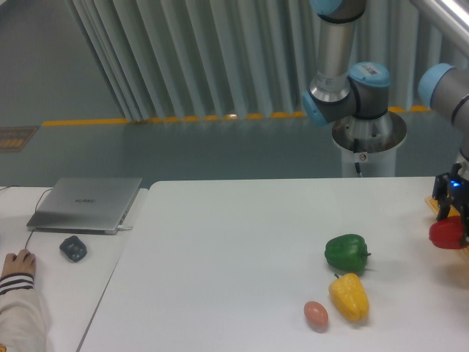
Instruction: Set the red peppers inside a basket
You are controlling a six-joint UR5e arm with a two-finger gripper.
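The claw (454,220) was clamped on the glossy red bell pepper (447,235), held above the white table (242,249), well right of the green bell pepper (346,253), clear of the yellow-orange plastic basket (438,208).

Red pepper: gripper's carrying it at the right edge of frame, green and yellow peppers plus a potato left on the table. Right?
One thing is off: the small item beside the yellow pepper is a brown egg, not a potato. The camera view shows the rest holds: the gripper holds the red pepper at the right edge, and the green pepper sits on the table.
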